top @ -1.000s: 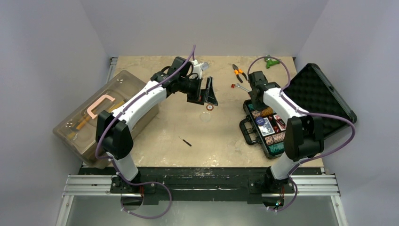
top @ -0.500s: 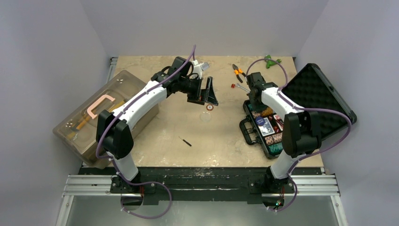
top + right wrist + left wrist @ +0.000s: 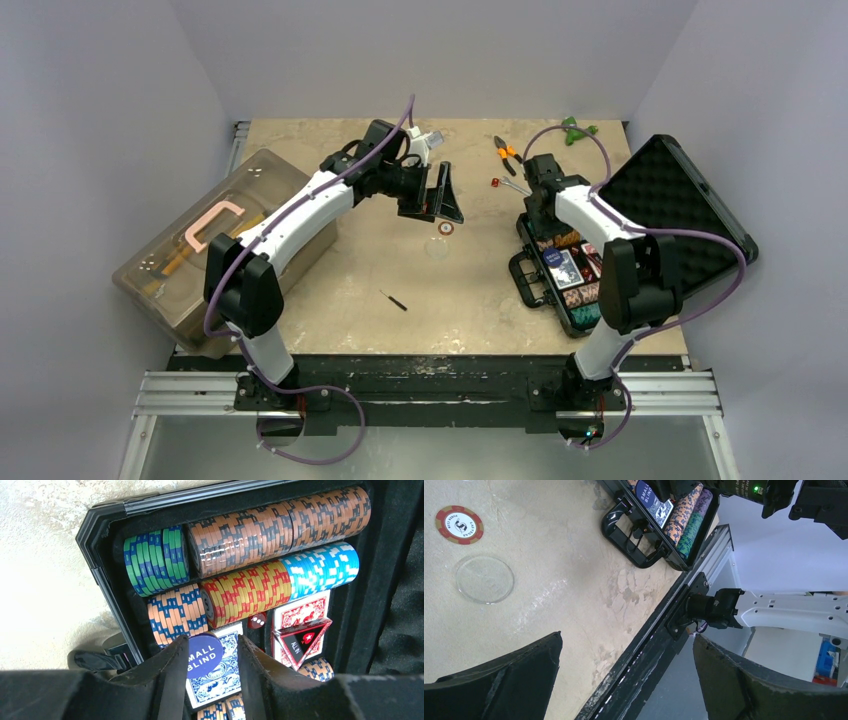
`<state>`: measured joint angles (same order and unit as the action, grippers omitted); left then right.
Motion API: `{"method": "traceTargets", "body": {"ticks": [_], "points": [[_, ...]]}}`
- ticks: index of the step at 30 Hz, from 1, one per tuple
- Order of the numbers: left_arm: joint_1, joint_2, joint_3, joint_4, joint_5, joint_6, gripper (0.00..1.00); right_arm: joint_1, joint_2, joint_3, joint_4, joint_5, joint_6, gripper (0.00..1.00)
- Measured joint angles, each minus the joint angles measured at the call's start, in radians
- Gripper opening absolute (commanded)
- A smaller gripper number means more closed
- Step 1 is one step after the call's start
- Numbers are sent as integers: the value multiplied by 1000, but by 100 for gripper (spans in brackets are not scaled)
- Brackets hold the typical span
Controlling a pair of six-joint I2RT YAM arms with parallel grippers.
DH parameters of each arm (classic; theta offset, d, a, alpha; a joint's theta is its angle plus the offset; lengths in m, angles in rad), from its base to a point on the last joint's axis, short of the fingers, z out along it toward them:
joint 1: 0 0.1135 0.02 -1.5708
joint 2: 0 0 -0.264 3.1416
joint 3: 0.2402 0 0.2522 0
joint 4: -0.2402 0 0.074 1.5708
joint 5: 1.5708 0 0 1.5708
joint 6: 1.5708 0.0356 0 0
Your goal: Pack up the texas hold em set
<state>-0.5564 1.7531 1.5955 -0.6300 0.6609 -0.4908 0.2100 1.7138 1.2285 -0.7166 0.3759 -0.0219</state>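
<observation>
The black case (image 3: 527,262) lies open at the right, its foam lid (image 3: 680,205) leaning back. In the right wrist view, rows of striped chips (image 3: 250,530) fill the tray, with a red deck (image 3: 300,612), a blue deck (image 3: 220,680) and a red die (image 3: 257,621). My right gripper (image 3: 214,639) hangs over the blue deck, jaws slightly apart. A blue "small blind" button (image 3: 205,655) lies between them on that deck. My left gripper (image 3: 440,212) hovers wide open over mid-table. Beneath it lie a red chip (image 3: 459,525) and a clear disc (image 3: 484,579).
A translucent brown toolbox (image 3: 215,245) with a pink handle stands at the left. Orange-handled pliers (image 3: 507,153), a green object (image 3: 575,128) and a small red item (image 3: 495,182) lie at the back. A small dark tool (image 3: 393,299) rests near the front.
The right arm has shifted slightly over the case and its jaws now stand apart around the blue button. The left arm has not moved.
</observation>
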Motion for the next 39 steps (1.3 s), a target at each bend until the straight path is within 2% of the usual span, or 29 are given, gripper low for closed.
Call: {"method": "traceTargets", "body": {"ticks": [2,5,7,8,12,17,20,22,24,28,33,39], "points": [[0,0,0,0,1,-1,99,0,-5,-1,1,0,2,34],[0,0,0,0,2,-5,99,0,-21,-6,8,0,12,17],[0,0,0,0,1,-5,99,0,-28,-6,9,0,36,16],[0,0,0,0,1,-5,99,0,-31,-6,10,-2,48,18],[2,0,0,0,-2,-5,99,2,-76,-23,50,-86,131,49],[23,0,0,0,-23,-3,99,21,-229,-111,213,-248,309,59],[31,0,0,-5,-71,9,93,34,-282,-150,309,-294,427,70],[30,0,0,-18,-128,22,92,39,-309,-179,345,-297,476,76],[13,0,3,-45,-234,50,91,39,-334,-199,350,-293,500,79],[-70,17,11,-79,-463,89,87,38,-387,-201,301,-262,472,98],[-147,152,117,-122,-633,86,80,38,-459,-198,208,-244,396,99],[-146,365,309,-174,-755,55,76,38,-607,-237,159,-285,381,99]]}}
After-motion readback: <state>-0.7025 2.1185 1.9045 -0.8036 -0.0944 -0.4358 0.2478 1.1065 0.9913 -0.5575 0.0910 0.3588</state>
